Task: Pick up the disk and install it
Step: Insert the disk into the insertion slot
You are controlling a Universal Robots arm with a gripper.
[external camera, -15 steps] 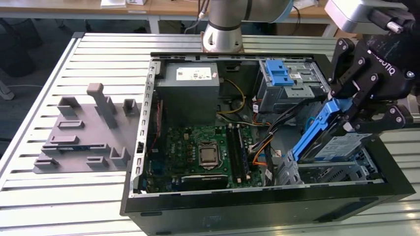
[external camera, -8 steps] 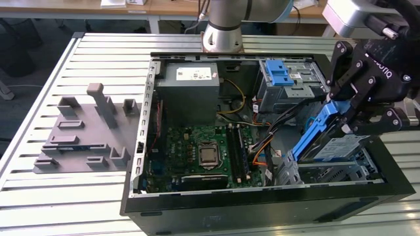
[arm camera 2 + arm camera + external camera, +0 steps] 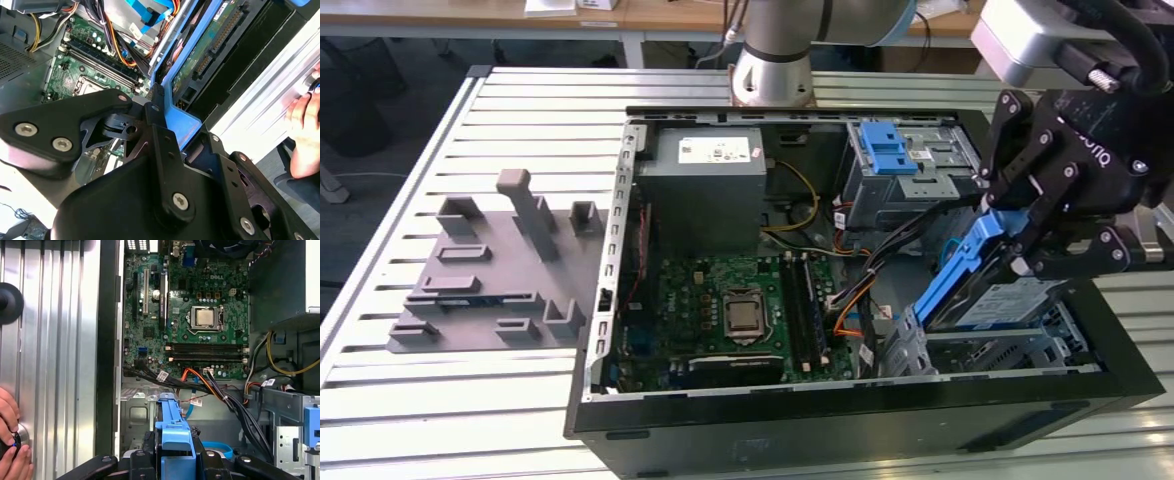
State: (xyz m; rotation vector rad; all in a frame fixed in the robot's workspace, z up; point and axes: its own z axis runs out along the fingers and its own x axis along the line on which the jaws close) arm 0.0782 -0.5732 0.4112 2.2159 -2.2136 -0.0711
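The disk [image 3: 1023, 301] is a silver drive in a blue plastic carrier [image 3: 958, 272]. It hangs steeply tilted over the metal drive bay [image 3: 994, 352] at the front corner of the open computer case, on the exterior view's right. My gripper [image 3: 1017, 240] is shut on the carrier's upper end. In the second wrist view the disk [image 3: 201, 59] shows its green circuit-board underside, with the black fingers [image 3: 156, 107] clamped on the blue frame. In the first wrist view the blue carrier [image 3: 171, 426] sticks out from between the gripper [image 3: 172, 456] links, above the bay floor.
The case [image 3: 854, 420] holds a green motherboard [image 3: 720, 300], a grey power supply box [image 3: 707, 175], a grey cage with a blue latch [image 3: 897, 155] and loose cables [image 3: 854, 300]. A grey fixture [image 3: 494, 270] lies on the slatted table. A person's hand [image 3: 12, 450] rests beside the case.
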